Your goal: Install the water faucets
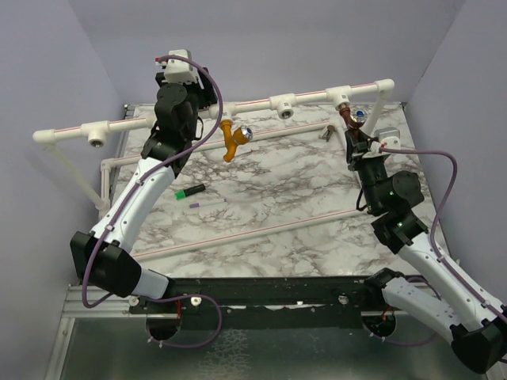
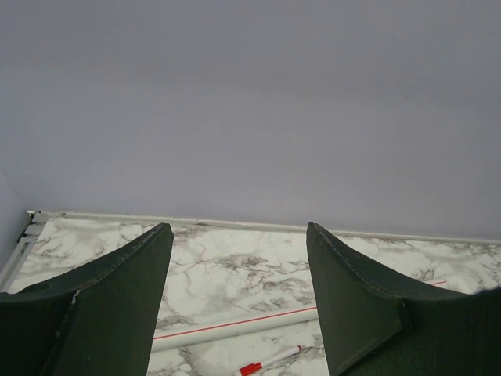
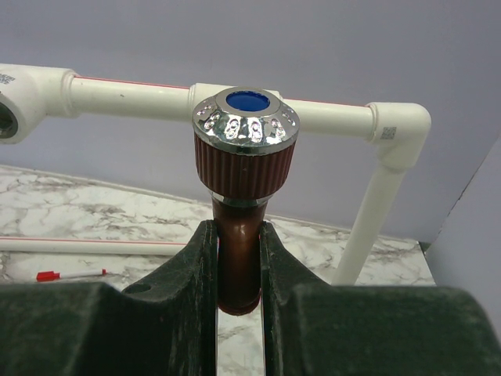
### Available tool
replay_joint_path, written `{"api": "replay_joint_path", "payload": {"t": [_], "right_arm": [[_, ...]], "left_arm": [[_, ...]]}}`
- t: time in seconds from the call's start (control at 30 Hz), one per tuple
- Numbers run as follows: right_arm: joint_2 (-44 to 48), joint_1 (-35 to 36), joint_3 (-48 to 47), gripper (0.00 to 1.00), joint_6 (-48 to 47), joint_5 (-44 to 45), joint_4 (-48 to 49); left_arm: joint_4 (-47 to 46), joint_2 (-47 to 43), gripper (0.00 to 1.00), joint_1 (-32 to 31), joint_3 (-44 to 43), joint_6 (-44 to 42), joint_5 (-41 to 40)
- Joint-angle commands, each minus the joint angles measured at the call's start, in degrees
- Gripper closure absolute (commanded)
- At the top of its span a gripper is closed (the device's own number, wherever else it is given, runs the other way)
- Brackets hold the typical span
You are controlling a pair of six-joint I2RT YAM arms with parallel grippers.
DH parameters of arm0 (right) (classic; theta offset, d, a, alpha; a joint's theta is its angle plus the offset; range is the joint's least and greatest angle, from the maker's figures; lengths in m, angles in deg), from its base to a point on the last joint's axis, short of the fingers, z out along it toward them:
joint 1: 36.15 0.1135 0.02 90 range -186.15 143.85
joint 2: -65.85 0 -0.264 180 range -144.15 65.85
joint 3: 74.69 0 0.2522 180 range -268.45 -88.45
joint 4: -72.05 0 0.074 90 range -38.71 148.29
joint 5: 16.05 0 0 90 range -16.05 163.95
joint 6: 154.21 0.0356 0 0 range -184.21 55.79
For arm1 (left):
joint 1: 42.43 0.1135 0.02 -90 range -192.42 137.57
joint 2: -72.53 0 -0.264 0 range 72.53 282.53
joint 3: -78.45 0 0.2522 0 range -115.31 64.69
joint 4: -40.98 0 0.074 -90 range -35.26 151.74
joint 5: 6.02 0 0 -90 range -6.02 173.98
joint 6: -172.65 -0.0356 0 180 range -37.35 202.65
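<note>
The dark reddish-brown faucet (image 3: 238, 258) has a ribbed knob with a chrome, blue-centred cap (image 3: 246, 117). My right gripper (image 3: 239, 229) is shut on its spout. In the top view, my right gripper (image 1: 354, 142) holds the brown faucet (image 1: 348, 119) just below a white T-fitting (image 1: 341, 96) on the raised pipe rail. The orange-yellow faucet (image 1: 230, 141) with its silver knob (image 1: 245, 134) hangs at the rail, just right of my left gripper (image 1: 200, 107). In the left wrist view my left gripper (image 2: 239, 231) is open and empty.
The white pipe rail (image 1: 238, 107) spans the back and carries further T-fittings (image 1: 283, 104). A lower pipe (image 1: 269, 136) and a front pipe (image 1: 253, 231) lie over the marble. A green marker (image 1: 190, 191) lies mid-left and a red-capped pen (image 2: 270, 360) near the back. Purple walls enclose the sides.
</note>
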Motion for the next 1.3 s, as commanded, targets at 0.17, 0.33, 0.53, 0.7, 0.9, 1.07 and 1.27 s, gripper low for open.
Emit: {"api": "replay_joint_path", "payload": {"t": [0.17,0.33,0.53,0.7,0.9,1.07,1.27], "right_arm": [[-0.96,-0.42,-1.48,1.00,-1.48,-2.34,1.39],[-1.21,-0.42,0.80,0.99,-7.31,-4.45,4.38],[-1.43,-0.40,1.83,1.00,-9.76,-6.73,6.02],[-2.13,-0.42,1.74,0.99,-6.39,-5.57,6.84],[-2.86,-0.42,1.45,0.99,0.39,-1.96,7.02],[-2.87,-0.42,1.43,0.99,6.76,-0.28,7.01],[-3.20,-0.42,2.01,1.00,14.55,1.35,8.09]], "left_arm": [[14.19,1.19,0.29,0.16,4.33,-0.79,1.42],[14.10,1.05,0.29,0.25,4.46,-0.76,1.57],[14.09,1.11,0.29,0.40,4.55,-0.75,1.83],[14.12,1.01,0.29,0.60,4.66,-0.66,1.97],[14.05,1.07,0.29,0.60,4.72,-0.63,2.08],[14.07,1.08,0.29,0.60,4.72,-0.51,2.45],[14.11,1.08,0.29,0.60,4.72,-0.43,2.74]]}}
